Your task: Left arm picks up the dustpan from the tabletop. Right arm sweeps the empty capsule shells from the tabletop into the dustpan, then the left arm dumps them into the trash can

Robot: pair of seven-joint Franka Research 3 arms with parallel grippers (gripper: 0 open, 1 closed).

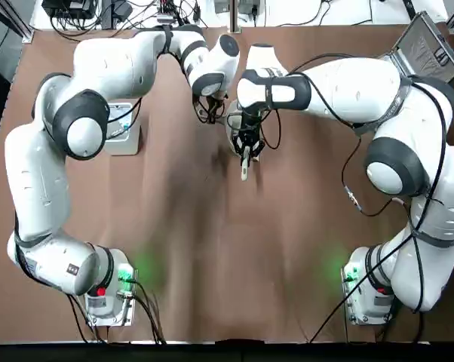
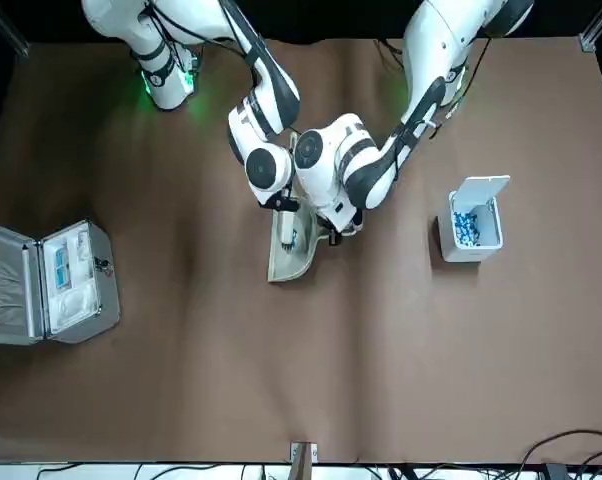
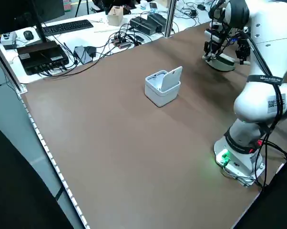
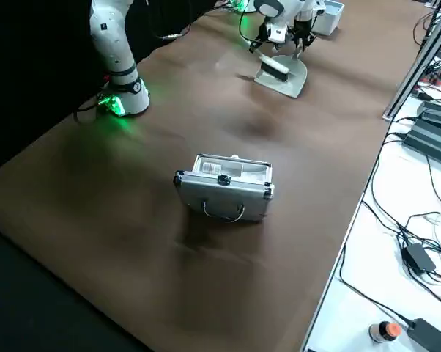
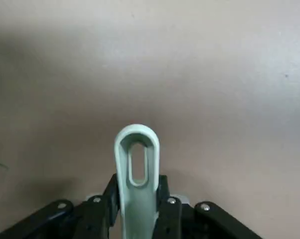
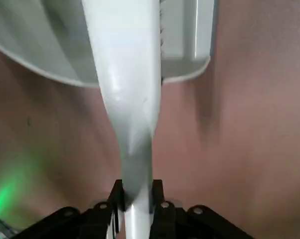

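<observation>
Left gripper (image 5: 138, 185): closed to the width of the handle of the dustpan (image 2: 295, 256). The two fingers bear on opposite sides of the slotted handle, and the rounded handle end projects beyond the fingertips. In the front view, this gripper is at upper centre, with the dustpan scoop extending to its left and slightly downward.

Right gripper (image 6: 138, 190): closed to the width of the white handle of the brush (image 6: 126, 64). One finger is located on each side of the handle. In the front view, this gripper is above the scoop, slightly left of the left gripper. In the right side view, the brush head with dark bristles is positioned over the scoop at the upper right; contact between bristles and scoop cannot be determined.

Trash can (image 2: 476, 232): upright on the tabletop (image 2: 401, 350), right of centre in the front view, well apart from both grippers. The swing lid (image 2: 480, 189) is raised. Small blue-white pieces (image 2: 467, 229) lie inside. Whether capsule shells lie in the dustpan cannot be determined.

Silver metal case (image 2: 56, 285): open, at the left edge of the front view.
</observation>
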